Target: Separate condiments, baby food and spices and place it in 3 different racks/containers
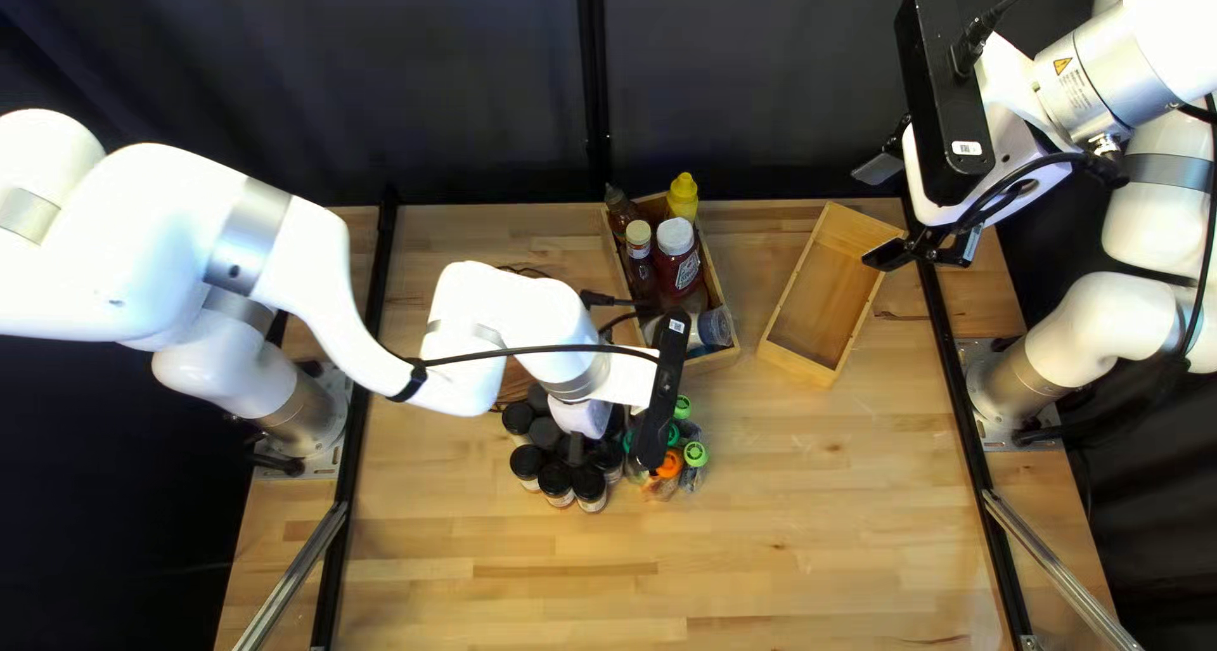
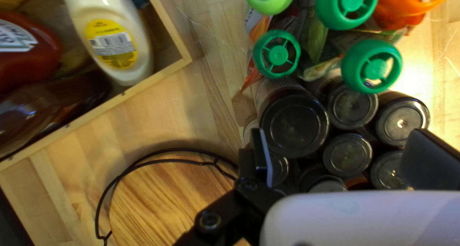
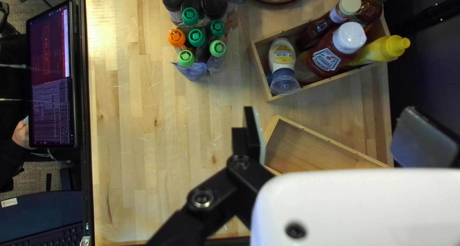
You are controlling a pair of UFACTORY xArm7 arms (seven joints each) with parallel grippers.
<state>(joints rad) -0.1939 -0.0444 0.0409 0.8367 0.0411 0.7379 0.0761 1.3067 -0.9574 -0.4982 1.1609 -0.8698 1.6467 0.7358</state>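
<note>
Condiments (image 3: 329, 59) inside wooden box (image 3: 259, 73), narrow gap to tray (image 3: 306, 150), jars (image 2: 294, 126) close-packed

Wears smooth, rounded white arm casings (image 1: 159, 239) with silver-grey metal bands (image 1: 247, 233). Carries a long black bar-shaped housing (image 1: 938, 87) just behind the right gripper (image 1: 877, 214), with a small white label (image 1: 966, 148). Shows a yellow warning triangle (image 1: 1061, 65) farther back. Trails thin black cables (image 1: 533, 351) behind the tools. Ends in flat black fingers (image 2: 429, 160) on angular black links (image 3: 179, 217) with round silver screws (image 3: 201, 198).
</note>
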